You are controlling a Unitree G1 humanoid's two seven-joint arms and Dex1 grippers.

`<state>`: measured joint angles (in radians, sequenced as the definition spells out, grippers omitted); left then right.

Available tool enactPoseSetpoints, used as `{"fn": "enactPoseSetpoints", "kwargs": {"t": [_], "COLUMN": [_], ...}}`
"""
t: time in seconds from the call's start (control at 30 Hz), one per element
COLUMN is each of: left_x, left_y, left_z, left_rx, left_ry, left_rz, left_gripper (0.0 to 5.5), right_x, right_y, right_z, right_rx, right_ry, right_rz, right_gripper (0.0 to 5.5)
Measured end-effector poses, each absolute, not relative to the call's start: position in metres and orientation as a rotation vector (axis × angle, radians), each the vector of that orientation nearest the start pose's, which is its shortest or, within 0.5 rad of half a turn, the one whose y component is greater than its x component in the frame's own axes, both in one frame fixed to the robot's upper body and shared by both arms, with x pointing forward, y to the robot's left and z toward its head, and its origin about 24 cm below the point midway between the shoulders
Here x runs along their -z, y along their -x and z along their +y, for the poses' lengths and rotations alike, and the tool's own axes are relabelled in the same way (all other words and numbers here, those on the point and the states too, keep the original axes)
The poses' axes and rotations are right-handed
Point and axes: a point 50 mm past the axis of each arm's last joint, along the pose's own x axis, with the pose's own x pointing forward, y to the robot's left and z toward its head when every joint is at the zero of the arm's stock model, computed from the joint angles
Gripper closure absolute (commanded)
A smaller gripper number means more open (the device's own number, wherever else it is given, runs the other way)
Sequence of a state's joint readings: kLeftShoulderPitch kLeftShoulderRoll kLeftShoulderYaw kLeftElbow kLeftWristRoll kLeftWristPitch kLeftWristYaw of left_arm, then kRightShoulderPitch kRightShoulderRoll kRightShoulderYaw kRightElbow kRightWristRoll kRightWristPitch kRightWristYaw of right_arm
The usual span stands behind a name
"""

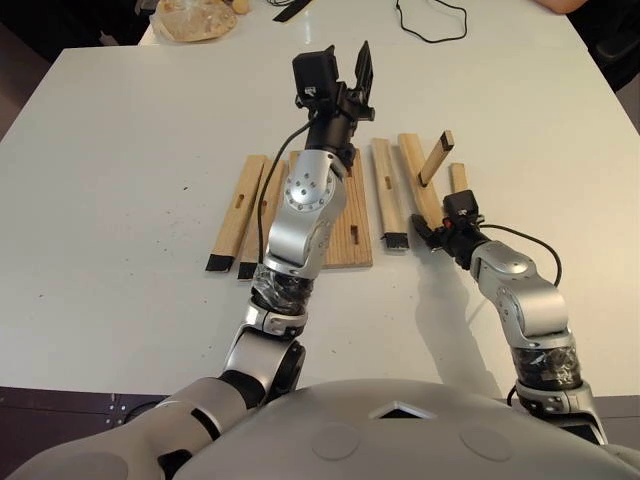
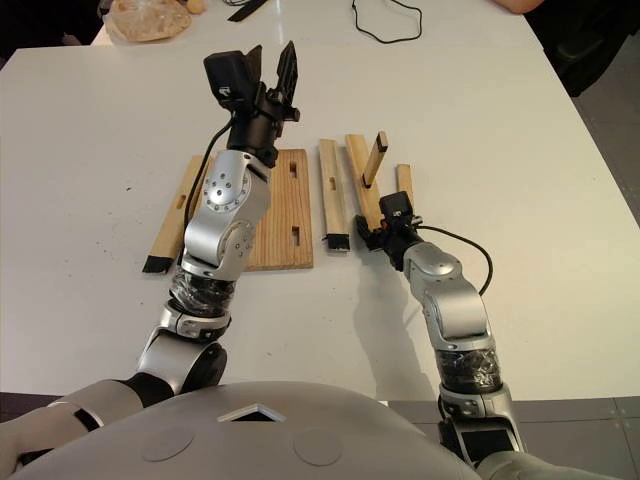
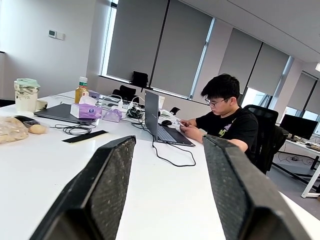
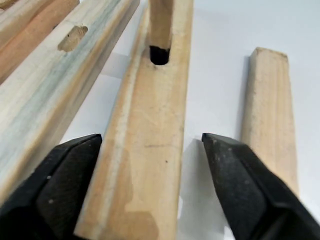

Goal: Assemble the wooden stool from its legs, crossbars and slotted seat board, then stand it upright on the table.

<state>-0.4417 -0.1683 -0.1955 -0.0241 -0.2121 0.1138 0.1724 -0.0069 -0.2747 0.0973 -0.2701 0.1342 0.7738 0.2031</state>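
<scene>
The slotted seat board lies flat mid-table, partly under my left arm. Two legs lie side by side to its left. To its right lie another leg and a leg with a crossbar standing tilted in its hole. A short crossbar lies just right of that. My right gripper is open, low over the table, one finger on each side of the near end of the leg with the crossbar. My left gripper is open and empty, raised above the board's far end.
At the table's far edge sit a clear bag on the left, a flat black strip and a looped black cable. Bare white tabletop spreads around the parts on the left, right and front.
</scene>
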Motion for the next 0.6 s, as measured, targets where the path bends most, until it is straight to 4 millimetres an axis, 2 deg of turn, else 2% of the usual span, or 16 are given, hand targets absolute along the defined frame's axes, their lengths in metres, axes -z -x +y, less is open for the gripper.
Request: {"fn": "enactPoseSetpoints", "kwargs": {"t": [0.2, 0.47, 0.6], "left_x": [-0.162, -0.165, -0.164], "left_y": [-0.306, -0.306, -0.309], "left_z": [0.035, 0.038, 0.048], "left_rx": [0.253, 0.24, 0.201], "left_ry": [0.359, 0.376, 0.394], "left_rz": [-0.284, -0.317, -0.32], "left_gripper": [3.01, 3.01, 3.01], "right_x": [-0.034, -0.036, -0.039], "right_y": [-0.241, -0.248, -0.26], "right_z": [-0.16, -0.171, -0.174], "right_rx": [-0.305, -0.21, -0.158], "right_ry": [0.142, 0.142, 0.086], "right_rz": [0.531, 0.524, 0.507], "right_gripper": [3.36, 3.41, 3.41]}}
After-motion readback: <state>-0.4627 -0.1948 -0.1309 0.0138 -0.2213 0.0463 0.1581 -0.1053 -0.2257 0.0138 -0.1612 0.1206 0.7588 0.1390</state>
